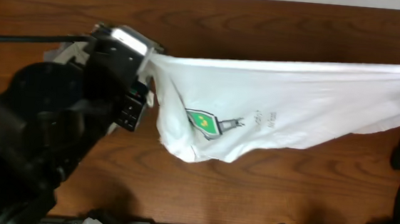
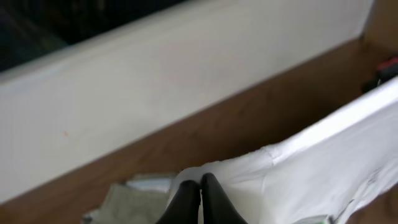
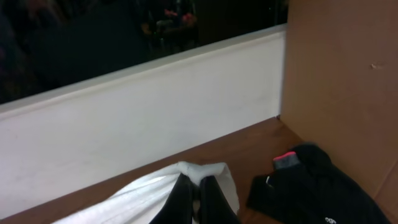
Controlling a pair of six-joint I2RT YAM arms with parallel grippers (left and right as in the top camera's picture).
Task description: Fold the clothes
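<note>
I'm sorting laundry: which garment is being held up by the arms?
The white T-shirt, stretched between the left gripper and right gripper; the black garment lies on the table.

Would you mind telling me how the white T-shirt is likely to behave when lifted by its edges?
Probably floppy: the white T-shirt sags below its taut top edge between the left gripper and right gripper. Likely light, since two small pinches of cloth carry it.

The overhead camera looks straight down on the desk from well above. Each wrist camera sits high above the desk and close behind its own jaws, facing the far white wall. The right one also takes in a brown side panel at the right. All three views share the stretched T-shirt.
</note>
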